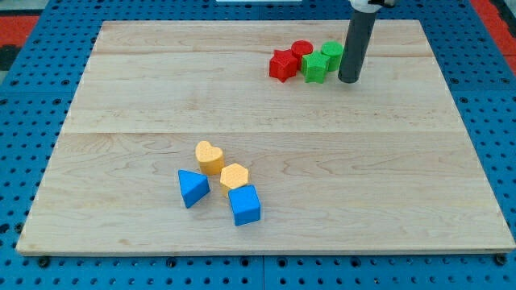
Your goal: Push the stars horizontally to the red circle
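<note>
A red circle (301, 50) stands near the view's top, right of centre. A red star (283, 64) touches it on its lower left. A green star (315, 67) touches it on its lower right. A green round block (331, 53) sits just right of the red circle, touching the green star. My tip (349, 80) rests on the board just right of the green star and green round block, close to them.
A yellow heart (210, 156), a yellow hexagon (235, 176), a blue triangle (192, 187) and a blue cube (244, 204) cluster at the view's lower middle. The wooden board (121, 97) lies on a blue pegboard.
</note>
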Robot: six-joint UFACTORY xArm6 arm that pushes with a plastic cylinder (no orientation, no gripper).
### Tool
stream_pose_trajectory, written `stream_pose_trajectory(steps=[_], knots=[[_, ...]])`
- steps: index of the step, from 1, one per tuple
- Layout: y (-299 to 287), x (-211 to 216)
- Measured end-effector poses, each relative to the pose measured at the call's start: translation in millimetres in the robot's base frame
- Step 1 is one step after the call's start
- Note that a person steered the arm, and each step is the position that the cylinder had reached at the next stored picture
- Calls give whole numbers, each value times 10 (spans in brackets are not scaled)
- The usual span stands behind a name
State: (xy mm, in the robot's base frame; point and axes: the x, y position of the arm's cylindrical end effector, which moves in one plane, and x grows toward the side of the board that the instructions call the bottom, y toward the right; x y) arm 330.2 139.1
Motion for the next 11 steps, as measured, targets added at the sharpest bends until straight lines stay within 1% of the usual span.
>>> stream_pose_trajectory(steps=[1, 4, 5, 6, 7, 8, 9, 10, 11], knots=[[-222, -158], [-1337, -408], [-1400, -189], [-1459, 259], [-1901, 138], [-1956, -183], [-1956, -376], [-1956, -552], [-1956, -598]])
